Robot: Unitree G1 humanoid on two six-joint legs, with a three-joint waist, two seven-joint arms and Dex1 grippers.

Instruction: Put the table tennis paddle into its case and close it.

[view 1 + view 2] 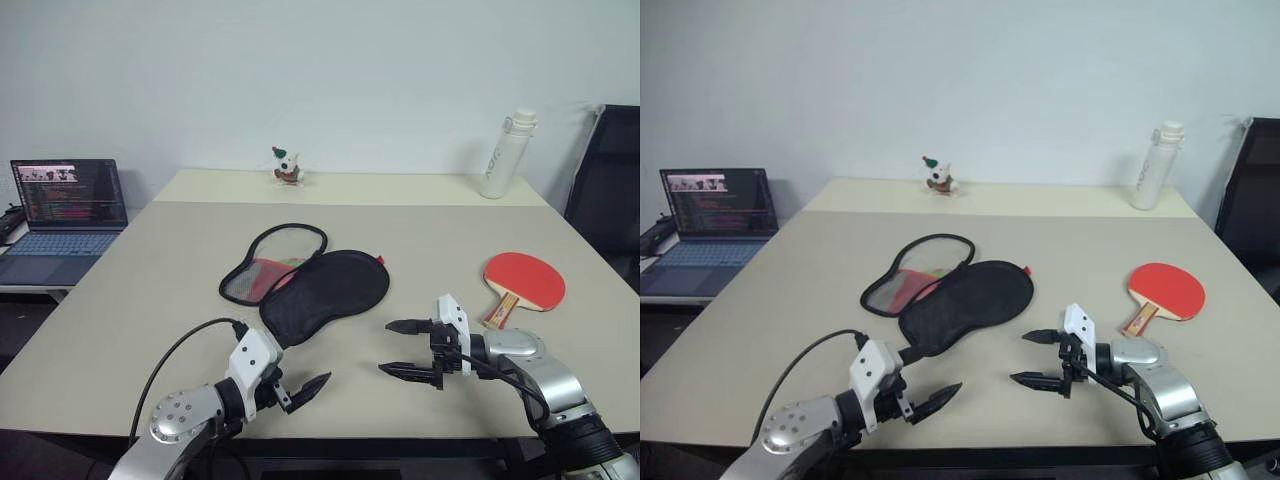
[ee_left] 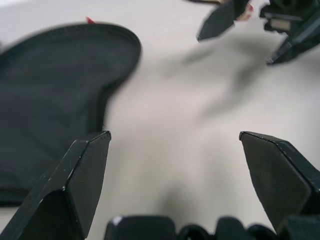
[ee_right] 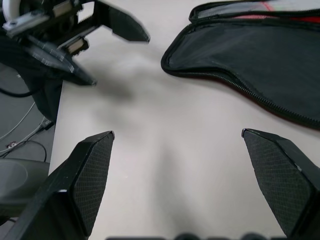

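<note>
I see the case lying unzipped mid-table, the table tennis paddle well to its right, and both end effectors, left end effector and right end effector, spread wide, holding nothing.

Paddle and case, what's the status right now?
Left gripper and right gripper open, empty. Paddle on table, case unzipped. Nothing between.

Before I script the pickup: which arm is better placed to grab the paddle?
Probably the right. The paddle lies on the robot's right, close beyond the open right end effector. The left end effector sits near the case, farther away.
</note>
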